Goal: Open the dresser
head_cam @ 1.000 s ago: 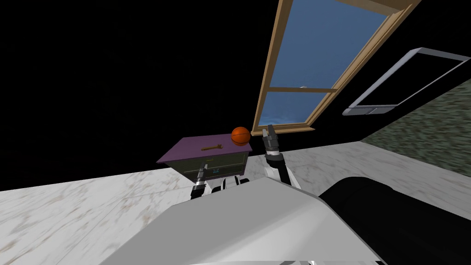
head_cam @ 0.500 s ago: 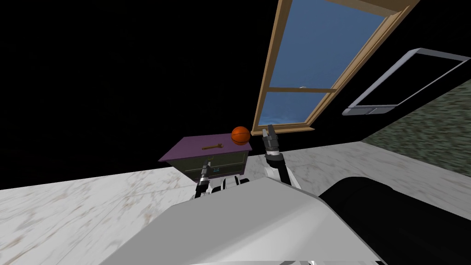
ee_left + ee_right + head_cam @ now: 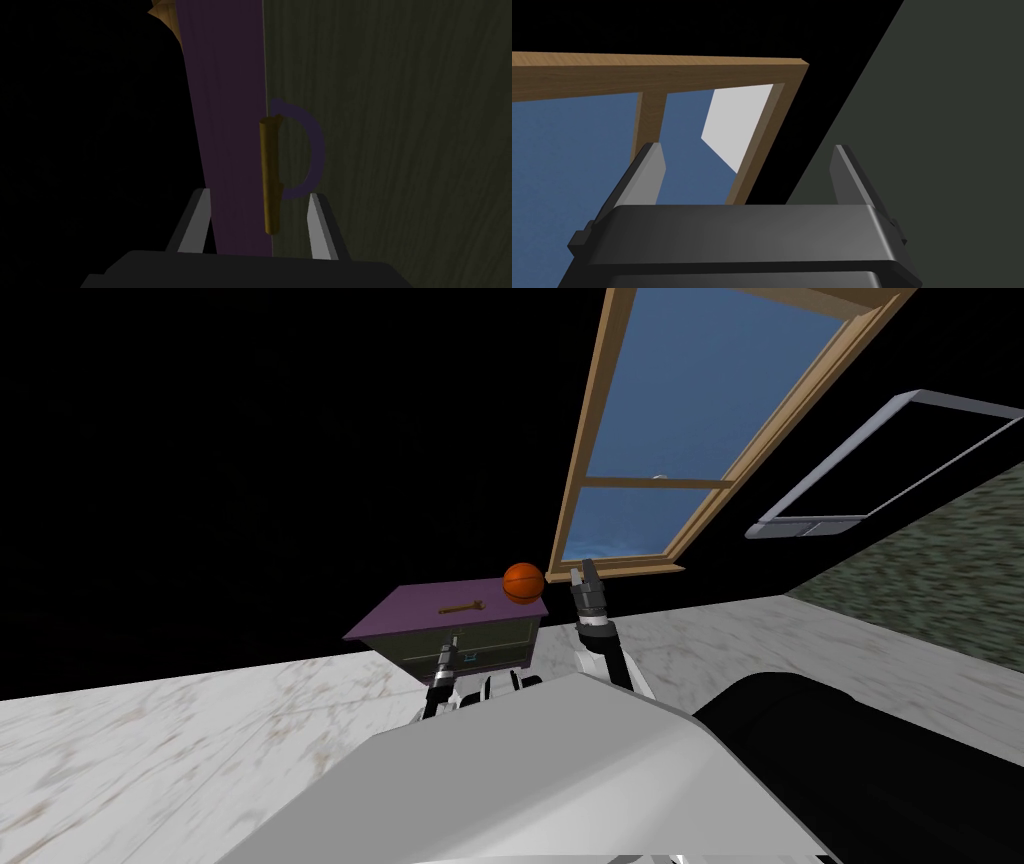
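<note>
Left hand [image 3: 258, 195] — fingers spread, gripping nothing — straddles the near end of a purple arched handle [image 3: 314, 145] and a gold-brown bar [image 3: 270, 175] close beside it. Whether the bar belongs to the handle I cannot tell. Right hand [image 3: 748, 147], fingers spread wider and empty, is raised near the 3 o'clock side of the dresser [image 3: 495, 636]. The dresser stands at 12 o'clock, just ahead, on the marbled floor [image 3: 200, 738].

Judgement: the dark front looks rigid and should slide out straight. The handle appears stiff but thin and smooth — close on the arch's middle and pull squarely.

Count: one dresser, one orange ball [image 3: 523, 583] at the top's 2 o'clock corner, one gold tool [image 3: 462, 609] mid-top, two hands.
</note>
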### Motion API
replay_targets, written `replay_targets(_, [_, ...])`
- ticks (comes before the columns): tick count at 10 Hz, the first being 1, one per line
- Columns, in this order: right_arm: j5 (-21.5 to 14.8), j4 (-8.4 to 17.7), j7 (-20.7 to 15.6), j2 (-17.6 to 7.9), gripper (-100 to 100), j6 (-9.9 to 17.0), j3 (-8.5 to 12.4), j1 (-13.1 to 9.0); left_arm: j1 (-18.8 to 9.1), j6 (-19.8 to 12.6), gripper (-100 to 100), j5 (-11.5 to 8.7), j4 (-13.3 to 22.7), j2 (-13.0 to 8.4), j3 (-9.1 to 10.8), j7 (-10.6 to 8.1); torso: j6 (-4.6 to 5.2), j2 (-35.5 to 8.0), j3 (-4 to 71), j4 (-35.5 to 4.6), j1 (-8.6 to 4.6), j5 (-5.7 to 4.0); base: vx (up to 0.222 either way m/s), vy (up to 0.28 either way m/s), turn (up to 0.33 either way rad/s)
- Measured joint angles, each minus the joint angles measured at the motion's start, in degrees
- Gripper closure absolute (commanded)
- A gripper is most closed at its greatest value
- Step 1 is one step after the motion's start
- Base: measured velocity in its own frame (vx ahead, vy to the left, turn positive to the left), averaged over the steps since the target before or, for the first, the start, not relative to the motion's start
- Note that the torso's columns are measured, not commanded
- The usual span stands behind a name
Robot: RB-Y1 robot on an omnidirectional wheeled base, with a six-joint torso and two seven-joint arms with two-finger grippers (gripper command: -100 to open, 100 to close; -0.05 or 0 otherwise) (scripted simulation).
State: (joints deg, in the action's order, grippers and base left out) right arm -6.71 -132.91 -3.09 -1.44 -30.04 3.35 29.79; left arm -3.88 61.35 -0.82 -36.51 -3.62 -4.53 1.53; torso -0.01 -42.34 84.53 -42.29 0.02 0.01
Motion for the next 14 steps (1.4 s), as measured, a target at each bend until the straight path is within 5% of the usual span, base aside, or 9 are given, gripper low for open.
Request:
replay_targets(1, [0.00,0.00,0.00,0.00,0,0.00,0.00,0.00,0.30,1.14,100,-0.01,1.25,0.07,-0.05,0.07,0.02,-0.04,-0.01,-0.11,-0.03,-0.04,-0.005,0.004,0.001])
replay_targets(2, [0.00,0.00,0.00,0.00,0,0.00,0.00,0.00,0.32,1.43,-100,-0.01,1.41,0.07,-0.05,0.09,0.02,-0.01,-0.01,-0.06,-0.07,-0.04,0.000,0.000,0.000])
replay_targets(4, [0.00,0.00,0.00,0.00,0,0.00,0.00,0.00,-0.04,2.22,-100,-0.10,2.08,-1.97,0.02,0.09,0.00,0.07,0.05,0.01,-0.05,-0.02,0.004,-0.040,0.013])
replay_targets(7, [0.00,0.00,0.00,0.00,0,0.00,0.00,0.00,0.14,1.16,-100,-0.46,0.83,-0.03,0.22,-0.17,0.00,0.05,0.03,0.01,0.08,0.01,-0.001,-0.049,-0.075])
replay_targets(14, [0.00,0.00,0.00,0.00,0,0.00,-0.01,0.00,0.71,-1.66,-100,-0.07,-2.05,-3.01,6.44,-2.85,0.02,0.06,0.04,0.01,-0.04,-0.01,-0.010,-0.032,-0.120])
